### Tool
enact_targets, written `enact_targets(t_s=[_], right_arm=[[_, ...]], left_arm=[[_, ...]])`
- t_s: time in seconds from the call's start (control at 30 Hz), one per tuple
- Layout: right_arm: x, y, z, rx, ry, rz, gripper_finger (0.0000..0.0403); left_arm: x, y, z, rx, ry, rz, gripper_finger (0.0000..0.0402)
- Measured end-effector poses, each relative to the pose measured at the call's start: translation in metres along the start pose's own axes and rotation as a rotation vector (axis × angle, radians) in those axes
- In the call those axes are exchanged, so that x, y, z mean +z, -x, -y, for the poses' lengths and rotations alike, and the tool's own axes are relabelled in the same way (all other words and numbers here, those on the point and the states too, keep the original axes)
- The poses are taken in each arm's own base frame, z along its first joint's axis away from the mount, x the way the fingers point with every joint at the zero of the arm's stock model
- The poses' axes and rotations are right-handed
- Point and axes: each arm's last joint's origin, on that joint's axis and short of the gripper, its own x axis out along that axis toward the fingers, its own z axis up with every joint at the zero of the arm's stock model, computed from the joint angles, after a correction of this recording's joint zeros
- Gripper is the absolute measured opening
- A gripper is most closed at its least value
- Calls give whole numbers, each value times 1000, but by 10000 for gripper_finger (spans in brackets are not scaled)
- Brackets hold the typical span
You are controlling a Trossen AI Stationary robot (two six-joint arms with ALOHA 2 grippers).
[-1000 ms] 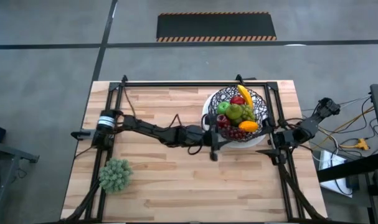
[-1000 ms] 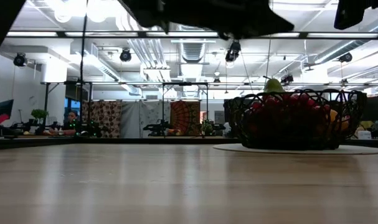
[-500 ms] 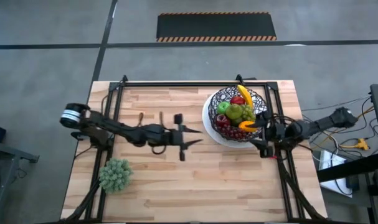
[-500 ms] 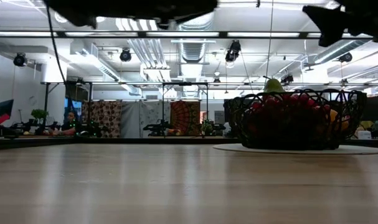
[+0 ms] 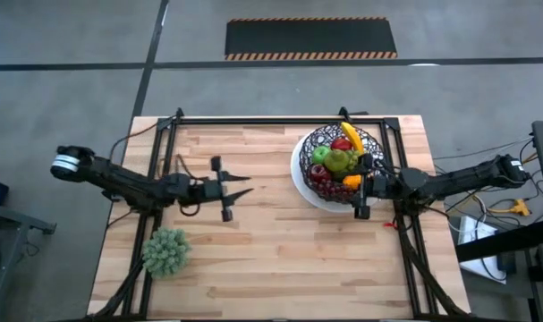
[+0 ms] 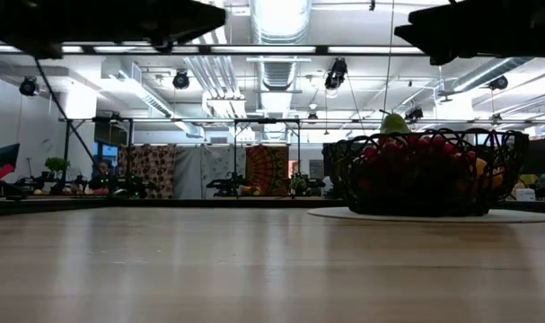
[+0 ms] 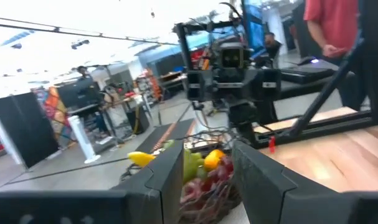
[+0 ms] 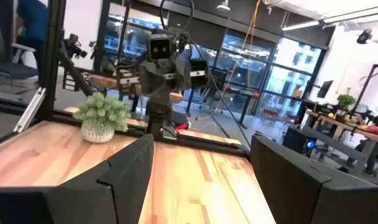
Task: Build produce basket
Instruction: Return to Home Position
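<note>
The left pincer (image 5: pixel 231 190) has drawn left across the worktop (image 5: pixel 280 259), off the basket (image 5: pixel 304 148) at far right, which holds all visible produce (image 5: pixel 338 161). It hangs spread left of centre; the right pincer (image 5: pixel 361 189), spread too, hangs at the basket's near-right rim. Only homing seems left.

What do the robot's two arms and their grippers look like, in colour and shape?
The left arm and right arm are slim, black, jointed tubes. The left arm carries a pale silver-white ring at one joint, and a boxy black camera at its wrist. The left gripper and right gripper each have two flat, angular, dark grey fingers.
</note>
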Motion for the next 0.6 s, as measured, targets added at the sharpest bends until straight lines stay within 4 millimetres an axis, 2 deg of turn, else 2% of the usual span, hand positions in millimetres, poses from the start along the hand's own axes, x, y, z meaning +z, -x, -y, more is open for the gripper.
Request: enact_targets(t_s=[0.33, 0.6], right_arm=[[4, 6, 6, -33, 32, 25, 253], [-3, 6, 23, -147, 92, -30, 253]], left_arm=[[-10, 62, -22, 121, 30, 60, 121], [-29, 95, -28, 160, 52, 94, 121]])
